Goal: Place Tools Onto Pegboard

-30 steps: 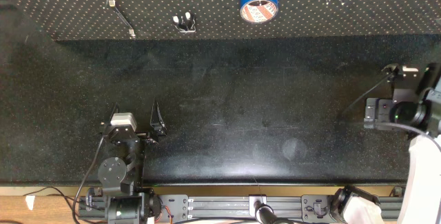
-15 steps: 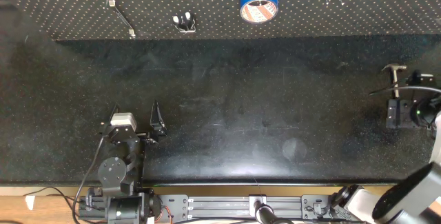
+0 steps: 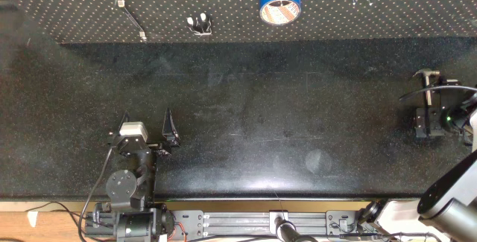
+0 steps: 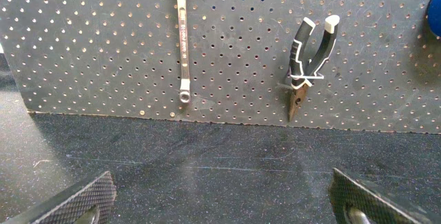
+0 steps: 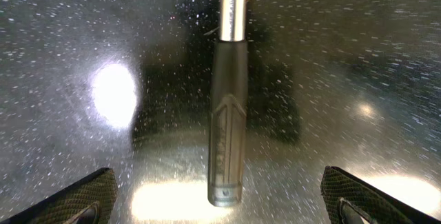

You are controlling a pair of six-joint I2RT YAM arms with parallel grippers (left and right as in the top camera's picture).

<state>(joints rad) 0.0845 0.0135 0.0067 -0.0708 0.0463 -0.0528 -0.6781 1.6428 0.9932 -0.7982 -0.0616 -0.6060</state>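
The hammer (image 5: 227,127) lies flat on the table (image 3: 261,108), far over on the right side. The right pincer (image 5: 220,200) hangs just above its handle, fingers wide apart, one on each side. The handle runs straight between them. The left pincer (image 4: 220,196), also apart, is far away.

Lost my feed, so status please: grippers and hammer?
Left gripper open, facing pegboard. Right gripper open over hammer, which lies flat on table, ungripped. Wrench, pliers, tape hung.
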